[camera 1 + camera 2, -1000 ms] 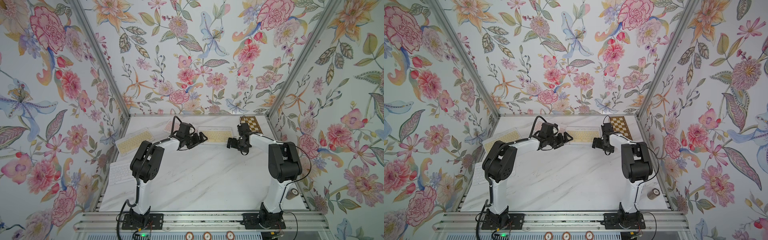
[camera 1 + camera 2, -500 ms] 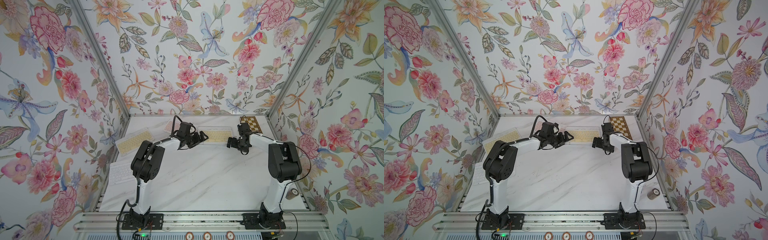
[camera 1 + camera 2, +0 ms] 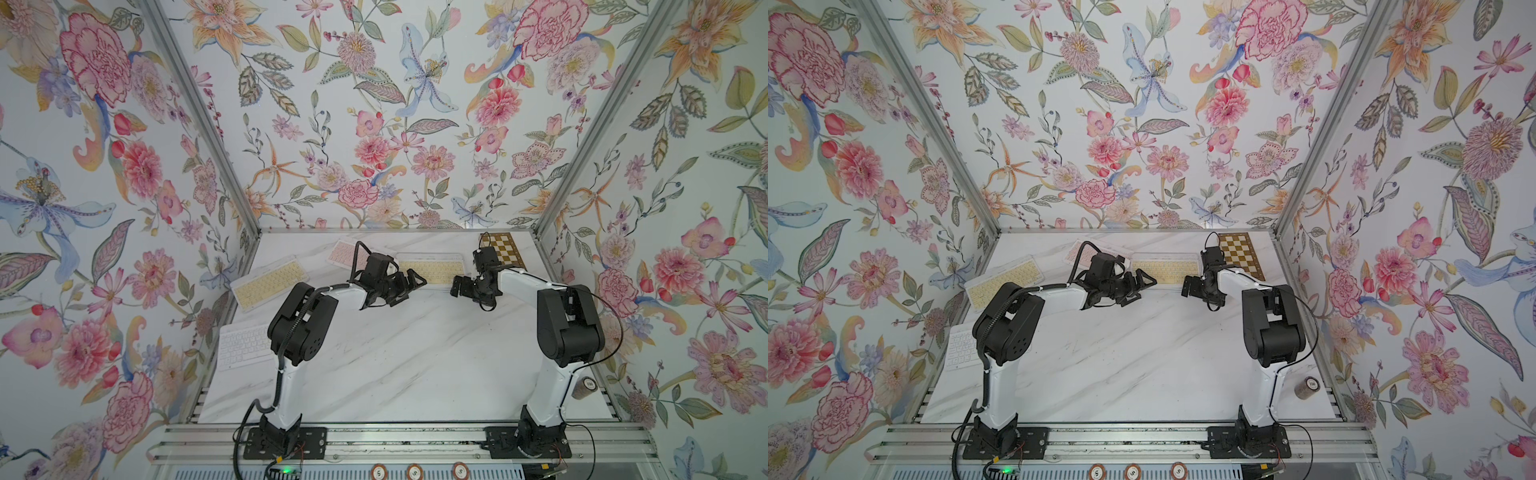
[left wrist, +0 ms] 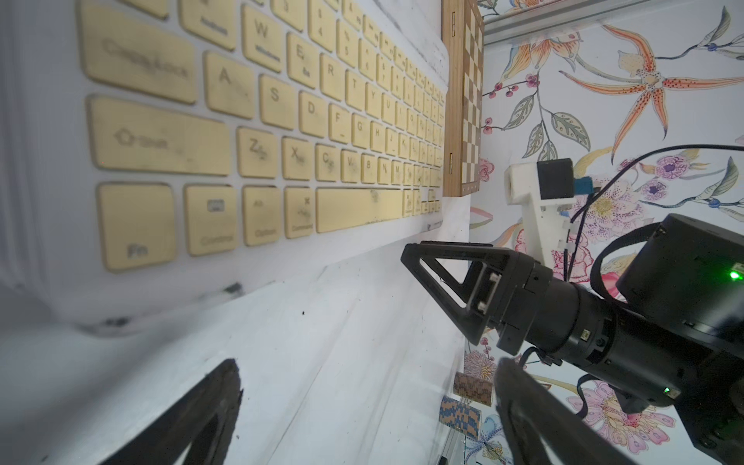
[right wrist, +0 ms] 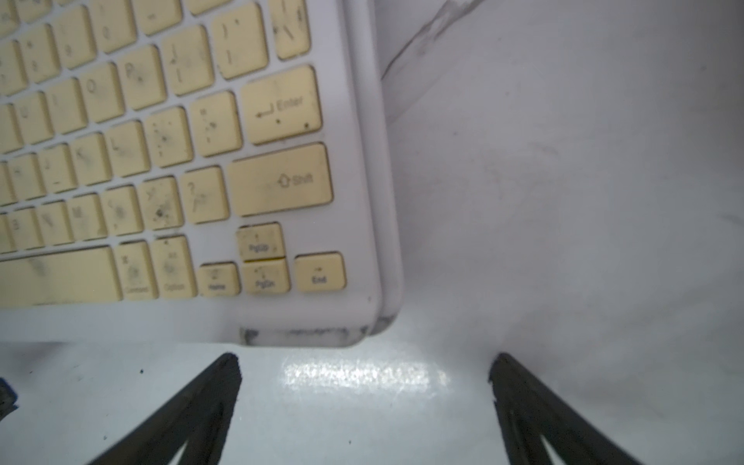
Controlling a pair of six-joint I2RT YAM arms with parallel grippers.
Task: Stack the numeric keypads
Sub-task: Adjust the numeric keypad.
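Now | left end effector [image 4: 364, 364], right end effector [image 5: 364, 362] spread | yellow keypad [image 5: 161, 141] untouched

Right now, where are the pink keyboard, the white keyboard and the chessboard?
pink keyboard [image 3: 341, 252]: in a top view, on its pink keys.
white keyboard [image 3: 244, 345]: in a top view, on the middle of its keys.
chessboard [image 3: 506, 250]: in a top view, on its checkered squares.

L pincer [image 4: 364, 368] spread wide nr yellow keypad [image 4: 261, 120].
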